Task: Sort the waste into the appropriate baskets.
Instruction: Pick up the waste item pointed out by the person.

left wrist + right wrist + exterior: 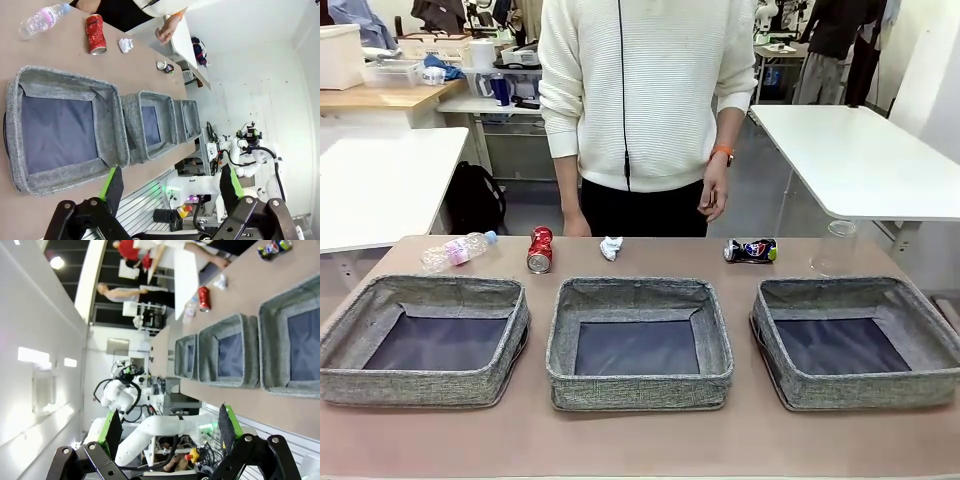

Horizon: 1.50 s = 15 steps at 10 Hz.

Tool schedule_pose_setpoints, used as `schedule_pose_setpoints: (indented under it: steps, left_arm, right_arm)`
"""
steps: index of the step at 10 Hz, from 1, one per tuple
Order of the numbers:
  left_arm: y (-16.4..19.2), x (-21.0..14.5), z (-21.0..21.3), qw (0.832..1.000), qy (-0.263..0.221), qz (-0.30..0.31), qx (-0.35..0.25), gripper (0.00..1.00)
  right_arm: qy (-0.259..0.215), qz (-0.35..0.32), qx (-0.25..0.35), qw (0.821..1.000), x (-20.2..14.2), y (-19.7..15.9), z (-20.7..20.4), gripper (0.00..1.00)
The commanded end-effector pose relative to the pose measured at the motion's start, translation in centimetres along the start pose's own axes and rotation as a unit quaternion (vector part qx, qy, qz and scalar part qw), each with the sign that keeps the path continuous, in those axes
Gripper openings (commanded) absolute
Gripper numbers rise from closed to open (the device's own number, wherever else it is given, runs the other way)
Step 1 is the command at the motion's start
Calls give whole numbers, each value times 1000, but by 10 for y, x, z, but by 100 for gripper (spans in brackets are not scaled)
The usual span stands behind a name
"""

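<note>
Tan tabletop (640, 445), grey baskets (640, 386), white desks (865, 160) behind

Pretty busy lab space: white tables (380, 180) on both sides over a grey floor (760, 200), and a cluttered wooden bench (380, 97) at the back left. A black backpack (475, 200) sits on the floor. Plain white walls (260, 75), bright lights (56, 262) overhead.

inspection of print: the pink label on the clear bottle (44, 19) bears dark lettering, too small to read. the red crushed can (95, 34) shows white markings, illegible. the dark can (751, 250) carries a red, white and blue emblem; no word legible. finding: no readable text.
</note>
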<state>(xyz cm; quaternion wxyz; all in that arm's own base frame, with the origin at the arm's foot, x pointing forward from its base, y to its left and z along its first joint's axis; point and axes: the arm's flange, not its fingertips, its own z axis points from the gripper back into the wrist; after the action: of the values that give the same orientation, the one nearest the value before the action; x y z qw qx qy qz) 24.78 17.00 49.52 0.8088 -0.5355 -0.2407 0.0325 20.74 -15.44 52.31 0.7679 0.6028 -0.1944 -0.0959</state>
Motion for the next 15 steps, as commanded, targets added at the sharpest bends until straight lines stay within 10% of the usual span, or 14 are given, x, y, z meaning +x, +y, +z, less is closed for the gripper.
schedule_pose_setpoints:
  steps: [1, 11, 15]
  left_arm:
    - [-1, 3, 0, 1000, -4, -12, -10, 100]
    - [-1, 3, 0, 1000, -4, -12, -10, 100]
    - [-1, 3, 0, 1000, -4, -12, -10, 100]
  right_arm:
    - [-1, 14, 8, 1000, 4, 2, 0, 100]
    - [1, 0, -2, 1000, 0, -2, 0, 100]
    - [279, 321, -210, 880, 59, 53, -208, 100]
